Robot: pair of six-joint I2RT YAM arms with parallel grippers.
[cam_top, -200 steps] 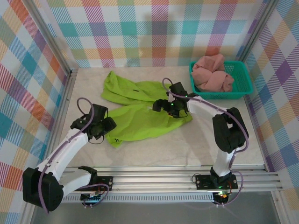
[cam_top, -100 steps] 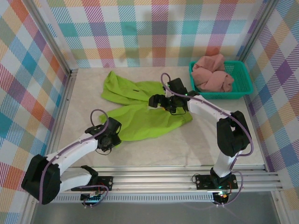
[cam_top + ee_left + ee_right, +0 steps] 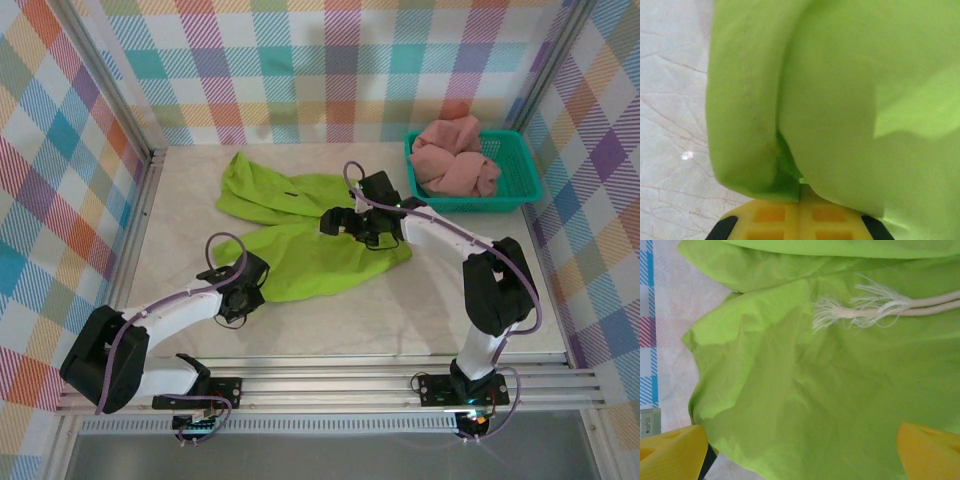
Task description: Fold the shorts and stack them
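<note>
Marble tabletop [image 3: 400, 310]: left end effector [image 3: 242, 296] pinches green shorts [image 3: 310, 262] (near corner); right end effector [image 3: 340, 222] spread apart

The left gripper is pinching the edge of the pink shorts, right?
Not quite. The left gripper is pinching the edge of the lime green shorts, not the pink ones; the left wrist view shows green fabric caught between its pads. The pink shorts lie in the teal basket.

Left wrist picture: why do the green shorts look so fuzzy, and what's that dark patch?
Left wrist view: the green shorts sit close to the lens, so they blur; the darker patch at lower right is a shadow. Right wrist view: the drawstring looks sharper.
</note>
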